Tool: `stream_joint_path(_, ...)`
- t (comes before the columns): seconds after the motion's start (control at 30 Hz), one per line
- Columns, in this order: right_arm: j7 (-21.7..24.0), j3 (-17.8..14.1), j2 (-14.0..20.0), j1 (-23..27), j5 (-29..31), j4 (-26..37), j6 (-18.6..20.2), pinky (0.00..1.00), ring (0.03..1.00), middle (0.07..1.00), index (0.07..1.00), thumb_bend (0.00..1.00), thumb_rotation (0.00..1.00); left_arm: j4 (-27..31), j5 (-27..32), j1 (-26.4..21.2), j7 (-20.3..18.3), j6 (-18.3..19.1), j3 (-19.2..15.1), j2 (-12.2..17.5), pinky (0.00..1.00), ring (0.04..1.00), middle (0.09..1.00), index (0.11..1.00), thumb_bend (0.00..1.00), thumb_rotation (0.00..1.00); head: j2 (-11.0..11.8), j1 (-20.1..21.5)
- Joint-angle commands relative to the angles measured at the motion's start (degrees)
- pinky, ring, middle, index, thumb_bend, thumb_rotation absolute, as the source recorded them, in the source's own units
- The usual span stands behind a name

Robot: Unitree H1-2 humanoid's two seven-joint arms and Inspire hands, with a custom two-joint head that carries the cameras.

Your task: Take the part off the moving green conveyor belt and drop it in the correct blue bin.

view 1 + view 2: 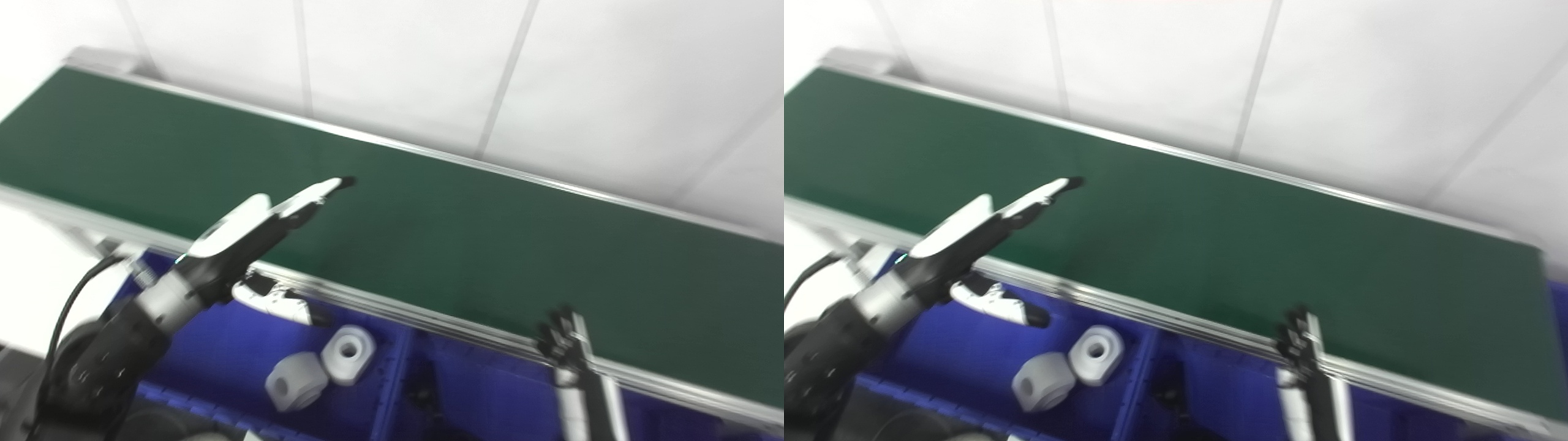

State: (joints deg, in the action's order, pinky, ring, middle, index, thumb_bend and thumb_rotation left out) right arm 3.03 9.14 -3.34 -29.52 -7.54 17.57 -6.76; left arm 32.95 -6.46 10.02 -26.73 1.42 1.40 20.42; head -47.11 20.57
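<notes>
Blurring softens everything, and the right arm (566, 349) is cut off at the bottom edge, its hand's finger spread impossible to tell. Two white parts (348, 353) lie touching in the left blue bin (220, 355); the belt (429, 233) carries none. The left hand (245, 236) reaches over the belt's near rail, fingers spread, holding nothing.

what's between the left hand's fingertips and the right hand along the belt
Only bare green belt and its near metal rail lie between the left hand and the right hand; no part shows there in either eye view.
</notes>
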Motion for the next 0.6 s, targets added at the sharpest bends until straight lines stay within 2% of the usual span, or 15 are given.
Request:
stream_joint_path(0.0,-1.2,1.1,-1.4,-0.2,-1.3,1.2,-0.5,0.94,0.946,0.965,1.000,0.80,0.92,1.3,3.2,-0.1,1.3,1.3,-0.1,0.0,1.00,1.000,1.000,1.000,0.82,0.71,0.1,3.8)
stream_joint_path(0.03,-1.5,1.6,-2.0,-0.1,-1.6,0.9,-0.6,0.95,0.952,0.971,1.000,0.80,0.91,1.6,3.4,0.0,1.4,2.0,0.2,-0.3,1.00,1.000,1.000,1.000,0.81,0.75,0.1,3.8)
stream_joint_path(0.07,-2.1,2.2,-3.0,0.0,-2.1,0.5,-0.9,0.96,0.956,0.975,1.000,0.80,0.90,1.9,4.7,0.4,1.5,3.5,0.5,-0.8,1.00,1.000,1.000,1.000,0.80,0.78,0.0,6.7)
stream_joint_path(0.1,-2.5,2.7,-3.5,0.1,-2.4,0.2,-1.0,0.96,0.957,0.978,1.000,0.81,0.89,2.1,5.7,0.7,1.6,4.6,0.8,-1.1,1.00,1.000,1.000,1.000,0.79,0.80,0.0,6.7)
stream_joint_path(0.13,-3.0,3.3,-4.2,0.3,-3.0,-0.1,-1.1,0.96,0.959,0.981,1.000,0.80,0.89,1.8,7.1,1.0,1.4,5.4,0.9,-1.0,1.00,1.000,1.000,1.000,0.78,0.82,-0.1,9.4)
stream_joint_path(0.17,-3.6,4.0,-4.8,0.5,-3.7,-0.6,-1.2,0.96,0.960,0.982,1.000,0.80,0.89,1.6,8.9,1.1,0.9,6.7,1.0,-0.7,1.00,1.000,1.000,1.000,0.78,0.82,-0.2,11.4)
stream_joint_path(0.27,-4.9,5.0,-6.0,1.3,-5.1,-2.0,-1.5,0.93,0.957,0.977,1.000,0.79,0.90,1.3,12.0,1.1,0.2,9.5,1.4,0.1,1.00,1.000,1.000,1.000,0.79,0.81,-0.3,13.2)
stream_joint_path(0.37,-6.2,5.8,-7.1,1.9,-6.2,-2.6,-1.0,0.92,0.950,0.971,1.000,0.78,0.90,0.8,14.0,0.7,-0.1,9.5,1.4,0.8,1.00,1.000,1.000,1.000,0.83,0.82,-0.8,16.0)
stream_joint_path(0.47,-7.2,6.6,-7.9,2.6,-7.6,-2.5,-0.2,0.93,0.958,0.982,1.000,0.79,0.90,0.7,15.4,0.3,0.0,8.9,1.7,0.9,1.00,1.000,1.000,1.000,0.80,0.81,-1.7,17.3)
stream_joint_path(0.57,-7.5,7.1,-8.3,3.0,-8.3,-1.9,0.5,0.95,0.963,0.989,1.000,0.79,0.91,2.8,16.0,0.1,1.0,10.7,1.8,0.5,1.00,1.000,1.000,1.000,0.79,0.80,-2.7,17.5)
